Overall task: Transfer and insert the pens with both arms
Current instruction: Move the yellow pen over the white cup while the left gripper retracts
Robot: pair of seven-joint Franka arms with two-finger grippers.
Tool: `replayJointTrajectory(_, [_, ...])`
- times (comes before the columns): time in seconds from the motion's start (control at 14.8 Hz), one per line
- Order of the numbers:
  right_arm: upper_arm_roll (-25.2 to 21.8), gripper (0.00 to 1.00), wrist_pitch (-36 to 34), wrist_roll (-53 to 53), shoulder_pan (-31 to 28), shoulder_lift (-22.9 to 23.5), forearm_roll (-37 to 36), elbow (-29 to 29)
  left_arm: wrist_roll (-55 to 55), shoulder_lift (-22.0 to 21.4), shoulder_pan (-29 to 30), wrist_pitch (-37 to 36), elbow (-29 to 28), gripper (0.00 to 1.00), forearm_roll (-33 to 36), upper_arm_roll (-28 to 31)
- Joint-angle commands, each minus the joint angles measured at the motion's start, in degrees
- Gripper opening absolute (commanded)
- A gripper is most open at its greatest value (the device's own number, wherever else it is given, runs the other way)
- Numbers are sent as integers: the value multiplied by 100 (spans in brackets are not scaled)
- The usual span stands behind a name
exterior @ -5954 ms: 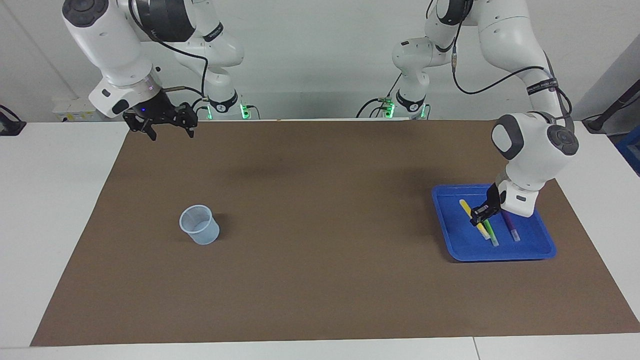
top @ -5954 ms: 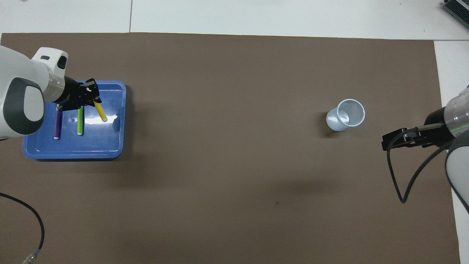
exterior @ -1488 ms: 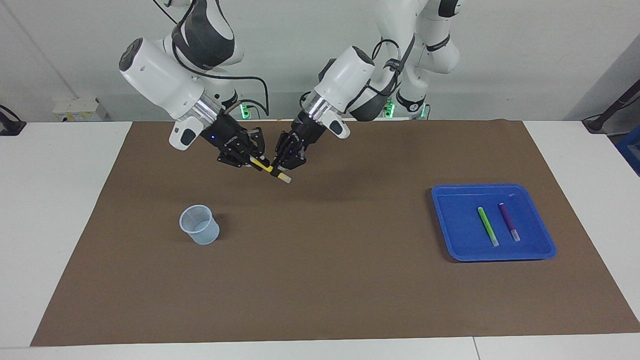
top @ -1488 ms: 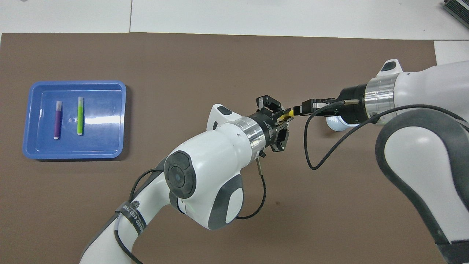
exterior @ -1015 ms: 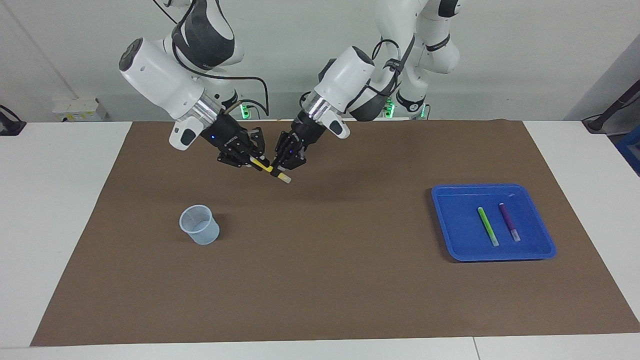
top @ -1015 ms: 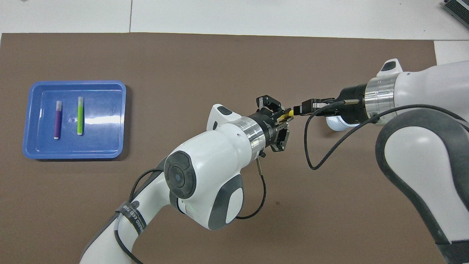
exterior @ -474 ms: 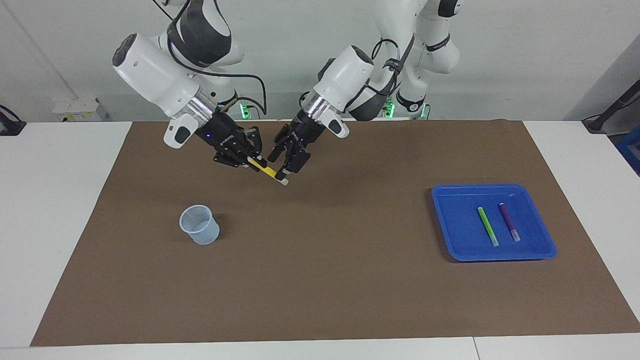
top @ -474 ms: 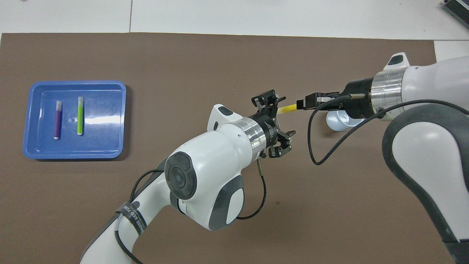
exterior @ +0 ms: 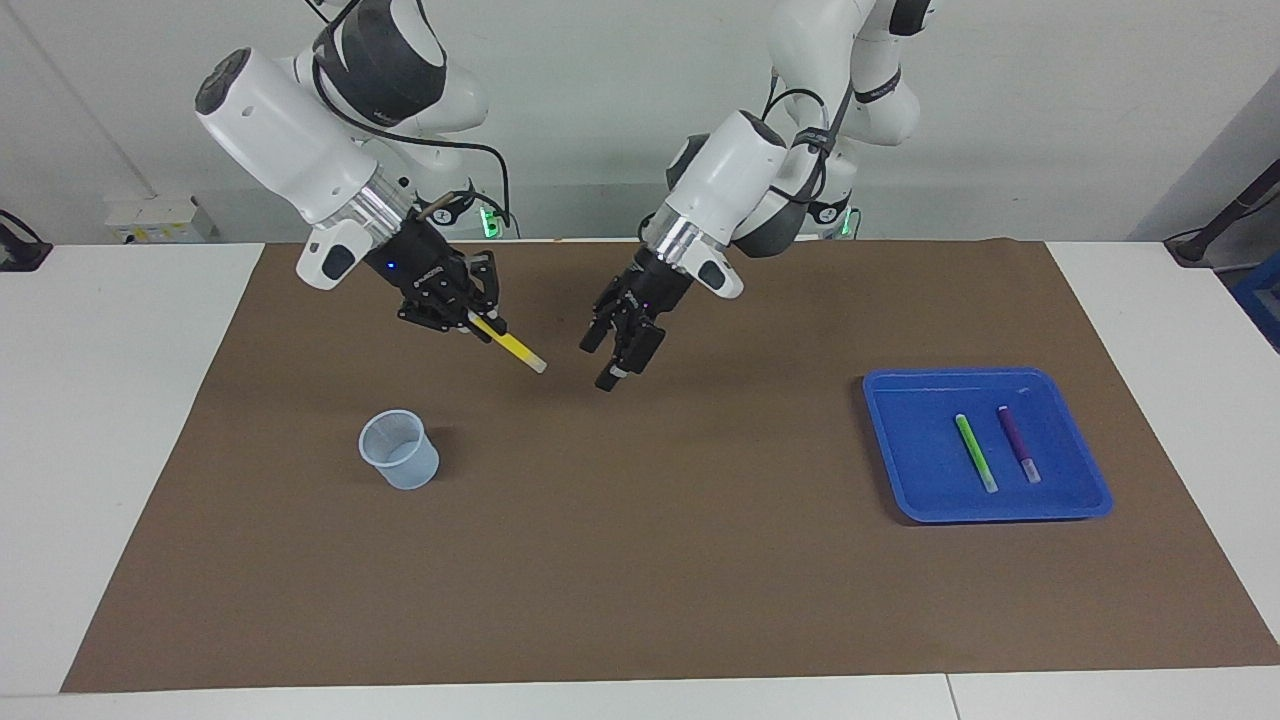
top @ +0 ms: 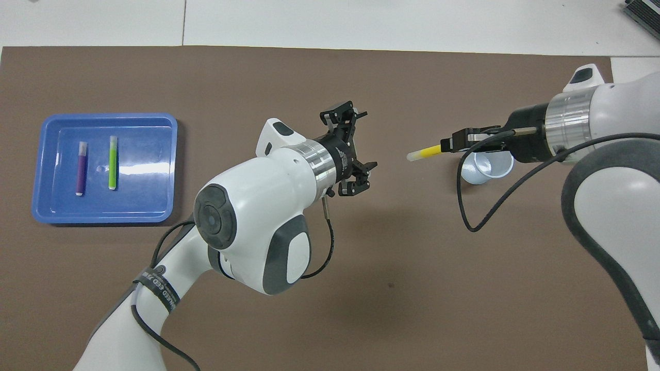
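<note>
Right end effector (exterior: 478,322) is clenched on the yellow pen (exterior: 508,346), gripping it at its yellow end so the pen slants down with the pale cap lowest, up in the air over the brown mat (exterior: 640,560). In the overhead view that pen (top: 425,152) sticks out from the end effector (top: 447,146) toward the middle of the counter, its held end just beside the cup (top: 487,167). Left end effector (exterior: 620,352) hangs over the mat's middle, released, fingers spread wide and holding nothing; the overhead view shows its open fingers (top: 344,114) clearly, with a plain gap of bare mat between them and the pen's cap. The cup (exterior: 399,450) stands upright on the mat toward the right arm's end, farther from the robots than the pen above. Over at the left arm's end sits the blue tray (exterior: 900,495), and in it lie the green pen (exterior: 974,452) and the purple pen (exterior: 1018,443), side by side and apart. From overhead, the green (top: 112,162) and purple (top: 80,168) lie parallel inside the tray (top: 103,216). The white counter (exterior: 110,400) shows around the mat's edges.
</note>
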Motion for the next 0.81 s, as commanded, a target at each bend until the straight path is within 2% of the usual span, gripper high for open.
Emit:
replayJointTrajectory(0.0, [20, 0, -437, -135, -208, 75, -626, 234, 643, -125, 42, -414, -103, 100, -31, 165])
replayJointTrajectory(0.2, [11, 0, -579, -135, -349, 92, -1504, 313, 1705, -204, 164, -993, -103, 100, -30, 429])
replayJointTrajectory(0.34, [11, 0, -535, -153, -392, 92, -2085, 234, 2260, -283, 576, -1590, -103, 100, -30, 447])
replayJointTrajectory(0.47, [11, 0, -517, -519, -655, 197, -2167, 199, 2822, -327, 1007, -2214, -59, 100, -30, 456])
replayJointTrajectory(0.74, [11, 0, -141, -698, -727, 513, -2465, 173, 3853, -432, 1684, -3130, -24, 100, 118, 456])
